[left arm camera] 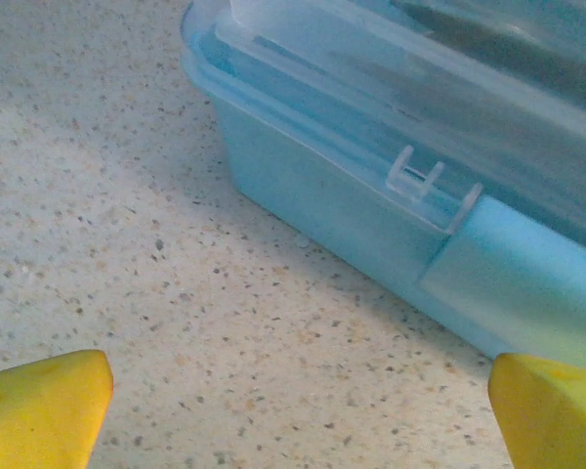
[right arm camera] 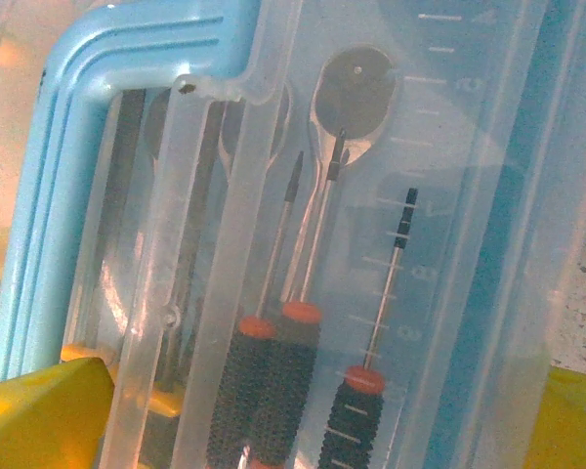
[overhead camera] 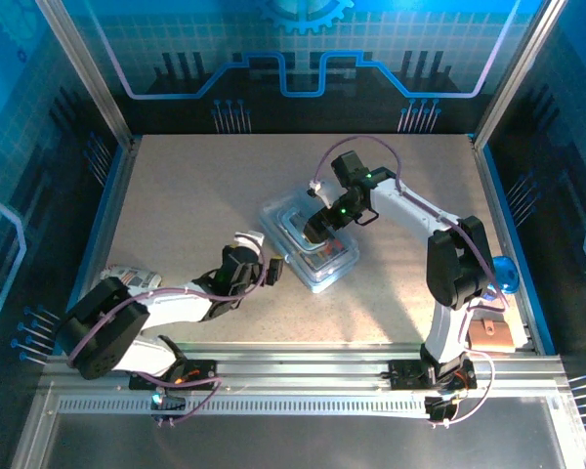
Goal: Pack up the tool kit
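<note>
Down at the near edge, the left arm (overhead camera: 166,303) lies low across the desk (overhead camera: 176,195), reaching in toward the middle. The left fingers (left arm camera: 41,415) are spread wide, one yellow tip in each bottom corner of the wrist view. There is bare speckled desk between them and nothing held.

Just ahead sits the box (overhead camera: 327,277), pale blue and translucent, lid on. It is near the desk's centre and set at a slant to its edges. The left wrist view gives its long side wall close up, with a clear catch (left arm camera: 425,184) on the lid's rim and a pale-blue block (left arm camera: 527,283) just beside that. The tips are near the wall, not touching it.

Over to the right, a tan block (overhead camera: 493,335) and a blue round thing (overhead camera: 505,274) sit beside the right arm (overhead camera: 454,264), well apart from the box. That arm bends up and over, and the right fingers (right arm camera: 39,420) hang right above the lid (right arm camera: 469,176). They are also wide, a yellow tip at each bottom corner of their view. Whether they touch the lid, I cannot tell.

Through the clear plastic are the screwdrivers (right arm camera: 273,381), lying side by side inside. They have black ribbed handles with orange collars, and their thin shafts point away from the camera. A scrap of yellow shows under the lid by the blue rim (right arm camera: 68,166), too blurred to name.
</note>
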Motion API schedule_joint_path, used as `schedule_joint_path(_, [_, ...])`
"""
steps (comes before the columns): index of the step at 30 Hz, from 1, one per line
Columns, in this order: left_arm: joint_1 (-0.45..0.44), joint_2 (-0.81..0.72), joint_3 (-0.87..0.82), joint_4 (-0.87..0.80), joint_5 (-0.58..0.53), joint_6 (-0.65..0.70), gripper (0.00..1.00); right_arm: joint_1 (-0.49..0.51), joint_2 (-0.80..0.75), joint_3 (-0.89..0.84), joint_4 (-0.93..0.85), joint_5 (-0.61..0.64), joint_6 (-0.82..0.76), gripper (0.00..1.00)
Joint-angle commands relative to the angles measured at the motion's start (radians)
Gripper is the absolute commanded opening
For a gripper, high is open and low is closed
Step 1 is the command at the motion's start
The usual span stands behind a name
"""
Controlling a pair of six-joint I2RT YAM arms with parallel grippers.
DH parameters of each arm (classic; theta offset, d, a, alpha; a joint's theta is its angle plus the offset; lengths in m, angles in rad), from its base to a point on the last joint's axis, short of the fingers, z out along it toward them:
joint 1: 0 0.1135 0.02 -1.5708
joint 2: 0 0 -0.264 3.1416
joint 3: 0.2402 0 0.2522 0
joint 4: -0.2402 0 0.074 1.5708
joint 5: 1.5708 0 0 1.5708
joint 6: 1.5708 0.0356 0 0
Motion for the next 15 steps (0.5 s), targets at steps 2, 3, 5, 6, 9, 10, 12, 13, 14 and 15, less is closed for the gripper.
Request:
schedule_joint_path(2, [0.072, -0.056, -0.038, -0.047, 0.196, -0.235, 0.99, 0.0, 0.046, -0.055, -0.142, 0.04, -0.045, 1.0])
schedule_joint_path(3, [0.095, -0.063, -0.047, -0.045, 0.229, -0.293, 0.99, 0.0, 0.045, -0.055, -0.141, 0.039, -0.045, 1.0])
schedule_joint_path(5, [0.152, -0.066, -0.059, -0.03, 0.333, -0.37, 0.99, 0.0, 0.045, -0.054, -0.141, 0.037, -0.044, 1.0])
schedule_joint_path(6, [0.179, -0.06, -0.059, -0.019, 0.389, -0.401, 0.99, 0.0, 0.045, -0.055, -0.139, 0.037, -0.046, 1.0])
schedule_joint_path(9, [0.227, -0.029, -0.039, 0.006, 0.516, -0.462, 0.99, 0.0, 0.045, -0.055, -0.137, 0.036, -0.045, 1.0])
schedule_joint_path(10, [0.234, -0.016, -0.029, 0.015, 0.547, -0.478, 0.99, 0.0, 0.043, -0.054, -0.136, 0.036, -0.045, 1.0])
schedule_joint_path(12, [0.235, 0.004, -0.01, 0.037, 0.598, -0.502, 0.99, 0.0, 0.042, -0.057, -0.136, 0.036, -0.043, 1.0])
schedule_joint_path(13, [0.235, 0.011, -0.006, 0.053, 0.617, -0.518, 0.99, 0.0, 0.039, -0.059, -0.135, 0.037, -0.042, 1.0])
schedule_joint_path(14, [0.235, 0.015, -0.005, 0.068, 0.629, -0.533, 0.99, 0.0, 0.037, -0.06, -0.134, 0.038, -0.043, 1.0])
schedule_joint_path(15, [0.235, 0.019, -0.004, 0.083, 0.642, -0.546, 0.99, 0.0, 0.036, -0.062, -0.134, 0.04, -0.043, 1.0])
